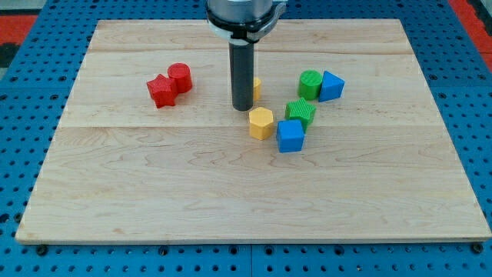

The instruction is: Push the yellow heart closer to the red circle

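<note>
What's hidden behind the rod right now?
A yellow block peeks out at the rod's right edge, just above my tip. Only a sliver shows; the rod covers the rest, so its shape can't be confirmed.

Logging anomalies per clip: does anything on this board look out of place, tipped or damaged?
Nothing stands out. All blocks sit flat on the wooden board. My tip stands right beside the yellow heart, hiding most of it.

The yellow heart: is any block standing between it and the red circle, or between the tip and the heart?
No block blocks either way. My tip sits directly at the view's left of the yellow heart, hiding most of it. Between the heart and the red circle only my rod stands; the red star lies beside the circle, not between.
</note>
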